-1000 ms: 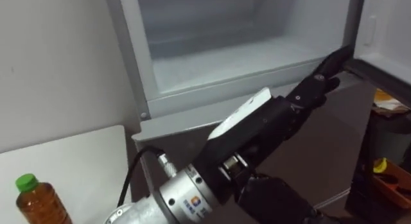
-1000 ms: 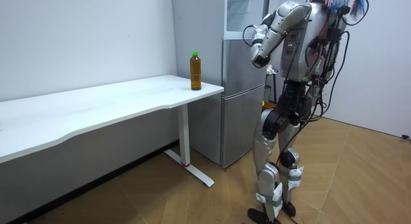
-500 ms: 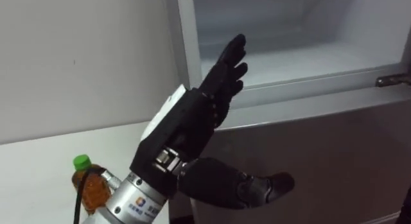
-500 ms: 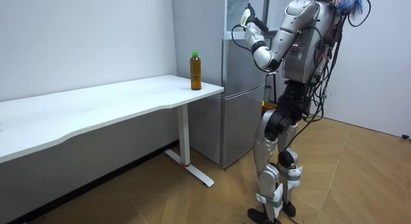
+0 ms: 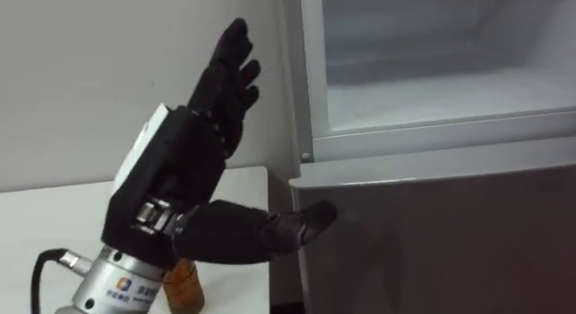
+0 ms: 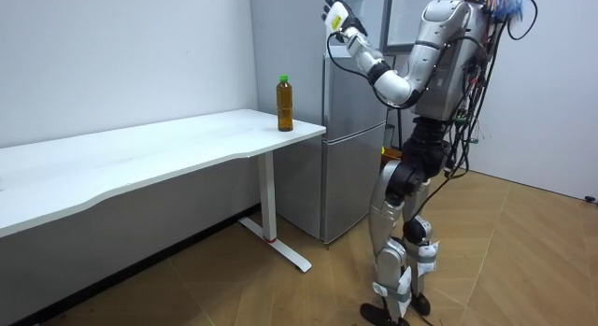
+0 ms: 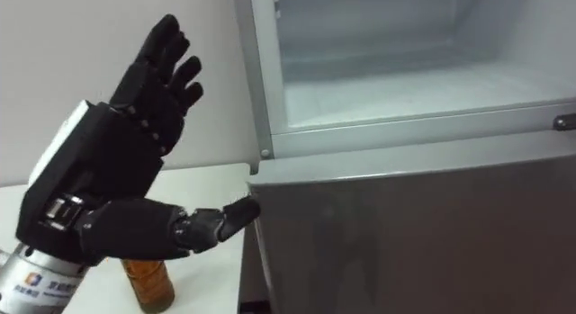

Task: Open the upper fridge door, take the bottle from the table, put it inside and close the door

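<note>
- Left hand up in front of the wall, fingers straight and spread wide, thumb out toward the fridge's lower door; holding nothing.
- Bottle on the white table, below the wrist; eye views catch just its amber lower part.
- Room view: whole bottle, green cap, upright at the table corner nearest the fridge, well apart from the hand held high.
- Upper fridge compartment open, frosty white inside.
- Room view: standing upright just before the fridge.
</note>
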{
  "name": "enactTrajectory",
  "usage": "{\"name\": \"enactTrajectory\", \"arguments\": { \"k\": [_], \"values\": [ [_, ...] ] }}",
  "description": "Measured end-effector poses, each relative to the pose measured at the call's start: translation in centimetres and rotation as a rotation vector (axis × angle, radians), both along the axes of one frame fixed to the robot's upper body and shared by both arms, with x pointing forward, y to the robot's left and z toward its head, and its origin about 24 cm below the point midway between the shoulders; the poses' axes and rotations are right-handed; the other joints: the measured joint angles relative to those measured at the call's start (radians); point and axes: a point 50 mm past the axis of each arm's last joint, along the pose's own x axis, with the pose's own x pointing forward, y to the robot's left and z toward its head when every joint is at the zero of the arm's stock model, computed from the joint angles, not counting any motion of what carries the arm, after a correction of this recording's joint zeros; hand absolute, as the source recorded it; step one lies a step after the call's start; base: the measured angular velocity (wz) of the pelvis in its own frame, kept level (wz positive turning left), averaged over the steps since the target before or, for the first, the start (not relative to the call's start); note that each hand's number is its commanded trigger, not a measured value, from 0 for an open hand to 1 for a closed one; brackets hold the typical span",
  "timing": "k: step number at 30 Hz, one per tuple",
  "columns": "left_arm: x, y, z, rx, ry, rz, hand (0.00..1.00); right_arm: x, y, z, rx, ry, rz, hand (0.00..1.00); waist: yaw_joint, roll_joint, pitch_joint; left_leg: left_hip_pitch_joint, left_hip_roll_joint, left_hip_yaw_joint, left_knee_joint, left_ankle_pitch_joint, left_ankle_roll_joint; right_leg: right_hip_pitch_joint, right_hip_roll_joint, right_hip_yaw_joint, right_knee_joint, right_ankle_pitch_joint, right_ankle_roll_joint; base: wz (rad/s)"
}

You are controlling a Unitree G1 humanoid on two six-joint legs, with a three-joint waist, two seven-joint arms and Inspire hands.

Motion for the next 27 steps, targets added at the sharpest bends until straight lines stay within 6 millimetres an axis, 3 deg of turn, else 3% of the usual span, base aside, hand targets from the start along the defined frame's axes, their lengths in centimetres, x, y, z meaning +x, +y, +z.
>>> {"name": "enactTrajectory", "arguments": {
  "k": [7, 11, 13, 18, 23, 27],
  "values": [
    [-1.0, 5.1, 0.4, -0.158, -0.048, 0.306, 0.0, -1.4, -0.3, -0.1, -0.005, 0.012, -0.04, 0.0, 0.055, 0.01, -0.0054, 0.001, -0.005, -0.015, 0.0, 0.0, 0.0, 0.009, -0.003, -0.016, 0.0, -0.007, 0.003, 0.07],
    [-1.8, 6.7, -0.4, -0.193, -0.024, 0.416, 0.0, -2.0, -0.3, 0.0, -0.005, -0.004, -0.066, 0.0, 0.077, 0.01, -0.0044, 0.008, -0.017, -0.041, 0.0, 0.0, 0.0, 0.021, -0.006, -0.02, 0.001, -0.015, 0.007, 0.14],
    [-2.6, 7.8, -1.6, -0.205, 0.025, 0.499, 0.0, -2.5, -0.4, 0.0, -0.01, -0.003, -0.088, 0.0, 0.093, 0.01, -0.0029, 0.016, -0.017, -0.042, 0.001, 0.0, 0.001, 0.025, -0.012, -0.021, 0.002, -0.023, 0.01, 0.04],
    [-4.4, 10.4, -4.0, -0.236, 0.12, 0.691, 0.0, -2.9, -0.3, 0.3, -0.016, -0.03, -0.115, 0.0, 0.094, 0.006, -0.0013, 0.016, -0.02, -0.046, 0.003, -0.003, 0.005, 0.024, -0.016, -0.034, 0.009, -0.033, 0.013, 0.1],
    [-4.8, 13.1, -7.1, -0.315, 0.251, 0.859, 0.0, -3.5, -0.3, 0.3, -0.018, -0.034, -0.153, 0.0, 0.102, 0.007, 0.0018, 0.009, -0.02, -0.045, 0.001, -0.004, 0.005, 0.02, -0.015, -0.034, 0.008, -0.034, 0.013, 0.01],
    [-6.5, 14.9, -11.3, -0.344, 0.433, 0.99, 0.0, -3.9, -0.7, 0.4, -0.018, -0.029, -0.186, 0.0, 0.109, 0.009, 0.0003, 0.02, -0.021, -0.046, -0.003, -0.004, 0.005, 0.023, -0.017, -0.024, 0.02, -0.036, 0.013, -0.08]
  ]
}}
